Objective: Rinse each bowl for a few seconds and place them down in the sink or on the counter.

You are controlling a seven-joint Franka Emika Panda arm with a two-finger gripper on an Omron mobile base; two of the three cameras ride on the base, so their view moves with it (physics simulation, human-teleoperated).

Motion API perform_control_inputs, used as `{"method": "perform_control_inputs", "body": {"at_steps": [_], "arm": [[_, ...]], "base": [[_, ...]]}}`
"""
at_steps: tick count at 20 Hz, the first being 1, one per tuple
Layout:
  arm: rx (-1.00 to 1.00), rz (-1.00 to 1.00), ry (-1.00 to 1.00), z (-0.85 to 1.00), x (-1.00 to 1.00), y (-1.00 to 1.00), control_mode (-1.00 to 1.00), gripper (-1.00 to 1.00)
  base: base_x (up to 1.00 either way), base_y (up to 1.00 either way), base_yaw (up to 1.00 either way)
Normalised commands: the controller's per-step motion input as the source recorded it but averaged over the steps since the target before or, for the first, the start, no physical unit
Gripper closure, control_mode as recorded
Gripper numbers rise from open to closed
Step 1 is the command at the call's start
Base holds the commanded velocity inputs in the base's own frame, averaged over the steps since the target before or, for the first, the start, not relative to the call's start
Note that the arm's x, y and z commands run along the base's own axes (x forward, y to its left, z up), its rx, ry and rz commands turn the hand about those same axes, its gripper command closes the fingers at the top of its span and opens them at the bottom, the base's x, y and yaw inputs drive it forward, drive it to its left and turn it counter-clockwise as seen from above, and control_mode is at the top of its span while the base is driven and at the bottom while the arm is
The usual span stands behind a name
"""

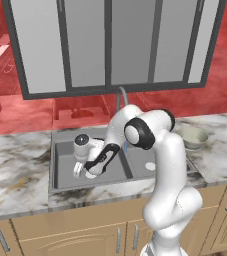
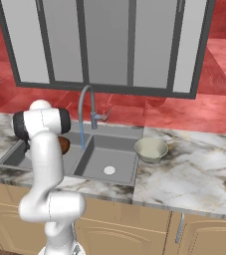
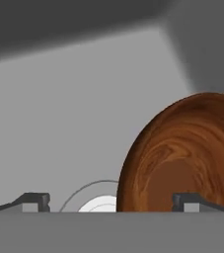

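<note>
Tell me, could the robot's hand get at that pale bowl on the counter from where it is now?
Probably yes. The pale bowl sits in the open on the counter right of the sink, nothing over it. The hand is open, low in the left basin beside the brown bowl, so it must rise and swing across.

Rendered home kitchen. Evidence: grey double-basin sink [image 1: 60, 170] with tall curved faucet [image 2: 84, 107] set in a white marble counter [image 2: 194, 174], light wooden cabinets [image 1: 60, 232] with metal handles below, red tiled backsplash [image 2: 184, 112], large dark-framed window [image 1: 110, 45] on the far wall.
</note>
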Motion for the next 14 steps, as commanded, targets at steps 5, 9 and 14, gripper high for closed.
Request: {"method": "perform_control_inputs", "body": {"at_steps": [5, 9, 14], "arm": [[0.01, -0.04, -0.07, 0.34, -0.06, 0.02, -1.00, -1.00], [0.01, -0.04, -0.08, 0.40, -0.06, 0.00, -1.00, -1.00], [0.00, -0.06, -0.07, 0.44, -0.12, -0.04, -1.00, -1.00]], "base": [[0.00, 0.00, 0.00], [0.00, 0.00, 0.00], [0.00, 0.00, 0.00]]}}
